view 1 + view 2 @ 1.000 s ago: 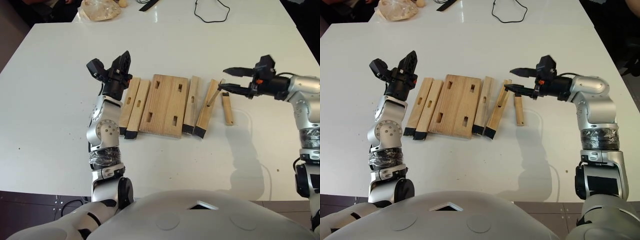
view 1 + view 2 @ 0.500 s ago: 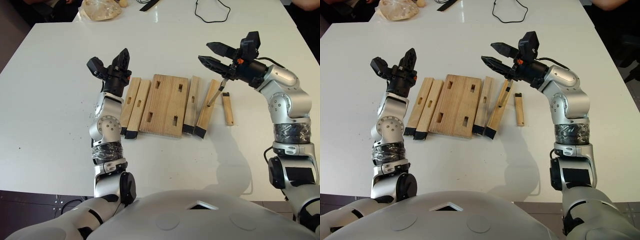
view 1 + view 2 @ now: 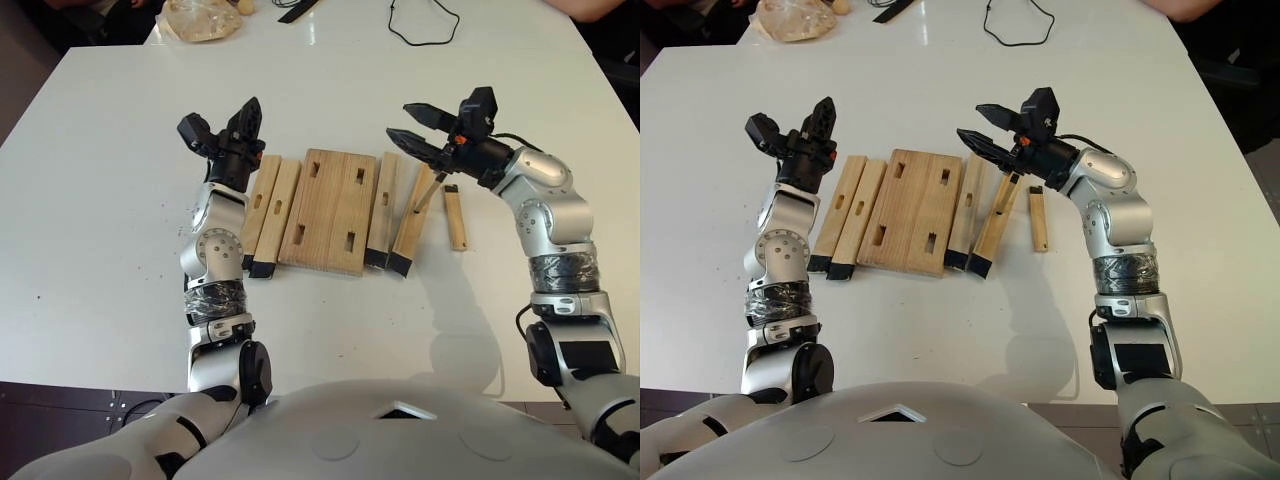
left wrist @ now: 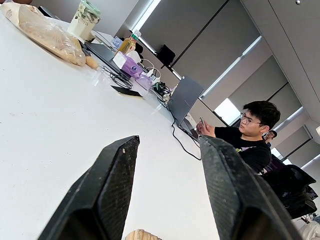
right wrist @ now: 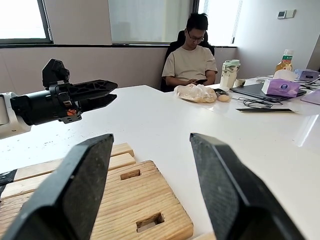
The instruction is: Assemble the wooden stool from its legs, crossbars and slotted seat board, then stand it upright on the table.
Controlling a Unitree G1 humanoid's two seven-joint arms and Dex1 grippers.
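Observation:
The slotted seat board (image 3: 328, 210) lies flat mid-table. Two legs (image 3: 270, 212) lie along its left side and two more legs (image 3: 398, 210) along its right. A thin wooden piece (image 3: 428, 190) leans up from the rightmost leg's slot. A short crossbar (image 3: 456, 217) lies just right of that leg. My left gripper (image 3: 250, 110) is held up, open and empty, behind the left legs. My right gripper (image 3: 398, 119) hovers open and empty above the far ends of the right legs. In the right wrist view the seat board (image 5: 135, 210) lies under the fingers (image 5: 75, 190).
A clear plastic bag (image 3: 200, 18) and a black cable (image 3: 425, 25) lie at the table's far edge. Bare white tabletop (image 3: 110, 220) spreads to the left, right and front of the parts.
My right arm has swung in from the right, bringing its open gripper leftward over the far ends of the right legs. The left arm has barely shifted. The wooden parts have not moved.

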